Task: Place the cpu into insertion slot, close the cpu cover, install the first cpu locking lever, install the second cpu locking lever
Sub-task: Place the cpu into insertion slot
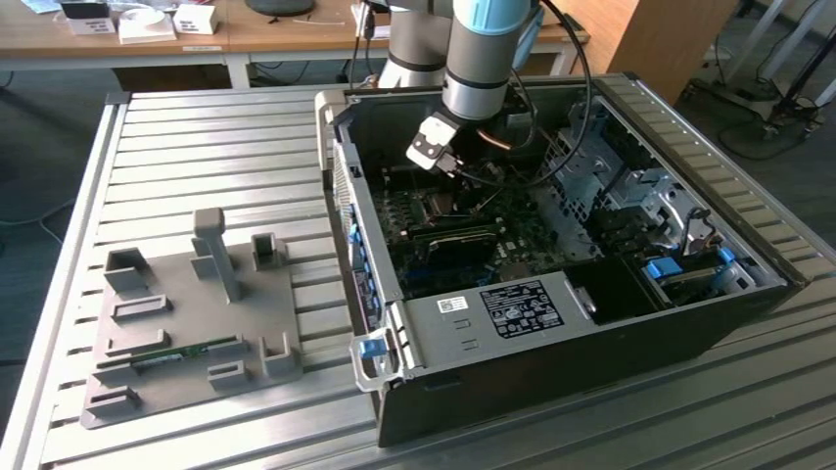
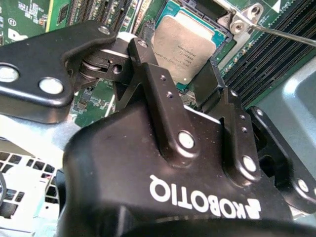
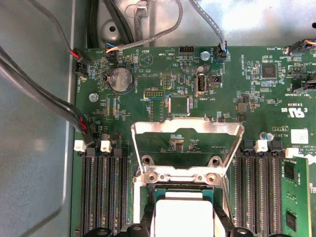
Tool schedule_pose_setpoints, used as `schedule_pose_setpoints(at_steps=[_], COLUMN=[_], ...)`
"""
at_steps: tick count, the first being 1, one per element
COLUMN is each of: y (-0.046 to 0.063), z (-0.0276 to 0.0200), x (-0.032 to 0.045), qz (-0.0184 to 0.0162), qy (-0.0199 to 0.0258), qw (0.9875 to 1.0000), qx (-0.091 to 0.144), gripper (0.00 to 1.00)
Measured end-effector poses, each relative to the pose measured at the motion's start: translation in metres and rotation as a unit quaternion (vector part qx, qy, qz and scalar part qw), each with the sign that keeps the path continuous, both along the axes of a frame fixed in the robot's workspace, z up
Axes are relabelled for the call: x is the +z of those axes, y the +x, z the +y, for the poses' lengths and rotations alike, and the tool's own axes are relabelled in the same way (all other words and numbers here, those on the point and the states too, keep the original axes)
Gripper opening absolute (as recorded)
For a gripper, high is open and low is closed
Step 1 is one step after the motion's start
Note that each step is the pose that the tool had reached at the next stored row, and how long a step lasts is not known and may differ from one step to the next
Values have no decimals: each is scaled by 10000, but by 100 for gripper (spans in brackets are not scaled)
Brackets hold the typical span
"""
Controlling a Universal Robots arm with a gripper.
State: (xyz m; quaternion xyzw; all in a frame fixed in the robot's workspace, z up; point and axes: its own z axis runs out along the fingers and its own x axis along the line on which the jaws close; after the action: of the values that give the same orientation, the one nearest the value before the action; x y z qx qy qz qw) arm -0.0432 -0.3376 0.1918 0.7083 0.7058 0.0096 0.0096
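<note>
Closest to the lens in the second wrist view is my tool (image 2: pixel 177 64), its black body broad in front and its two fingers (image 2: pixel 148 74) reaching forward to the cpu (image 2: pixel 187 39). As far as I can judge they are clamped on two opposite edges of the cpu, which sits flat between the tips, in or just over the socket (image 2: pixel 170 9); I cannot tell whether it is fully seated. I judge the cpu light, thin and stiff. Its smooth metal top would be slippery under a pad, and the contact face beneath and the socket's pins look easy to damage. So the edges are the place to hold it, level, with no push from above. Its metal top faces up out of the case (image 1: pixel 549 372), towards the tool. Being square it has no real long axis, and its edges run in line with the memory slots (image 3: pixel 103 192) on either side of the tool's tips. Just beyond the tips, in the first wrist view, the cover (image 3: pixel 187 127) stands raised on its hinge. Its window is open to the board (image 3: pixel 237 74) behind, and its hinge line runs across the cpu's far edge. In the exterior view the tool hangs inside the case, which rests on the slatted bench (image 1: pixel 196 147).
</note>
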Motion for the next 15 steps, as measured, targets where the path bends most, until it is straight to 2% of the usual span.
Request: schedule_pose_setpoints(at_steps=[15], y=[0], z=[12], x=[10], qz=[0], qy=[5], qw=[10000], qx=[-1], gripper=[54])
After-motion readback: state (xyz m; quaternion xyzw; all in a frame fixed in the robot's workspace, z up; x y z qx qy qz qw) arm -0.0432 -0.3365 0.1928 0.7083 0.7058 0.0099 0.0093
